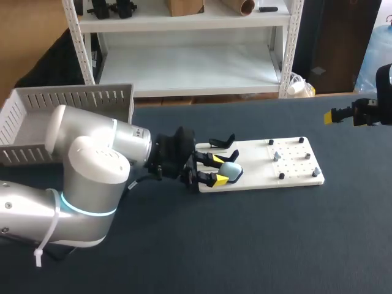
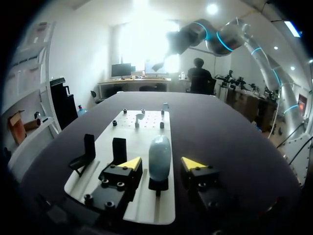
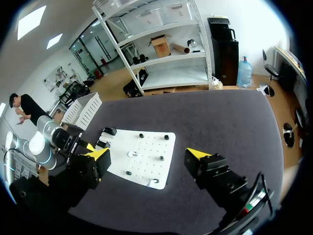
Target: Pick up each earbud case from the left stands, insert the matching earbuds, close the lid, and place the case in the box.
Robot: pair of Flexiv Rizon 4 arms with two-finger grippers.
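Earbud case (image 2: 160, 155), pale blue and rounded, is sitting upright on a black stand (image 2: 157, 184) at the end of a white board (image 2: 146, 129) nearest my left gripper (image 2: 161, 164). The gripper is lying level with the case, fingers spread open, with one yellow tip on either side of it. A gap is showing between each tip and the case, so the fingers are not gripping it. The case is resting between them, slightly ahead of the tips. Beside the gripper, a second black stand (image 2: 84, 152) is standing on the same board.

In the head view, my left arm (image 1: 92, 177) is coming in from the lower left of the frame. Its gripper is sitting at the board's left end, just right of the frame's centre. The board's right half is carrying black pegs (image 1: 281, 176) and a few small pale pieces (image 1: 277, 155); I cannot tell what those are. A white slatted box (image 1: 73, 98) is sitting at the upper left of the frame, well apart from the case.

My right gripper (image 3: 147, 154) is hanging above the table at the right edge of the head view, well apart from the board. Its fingers are spread wide and holding nothing.
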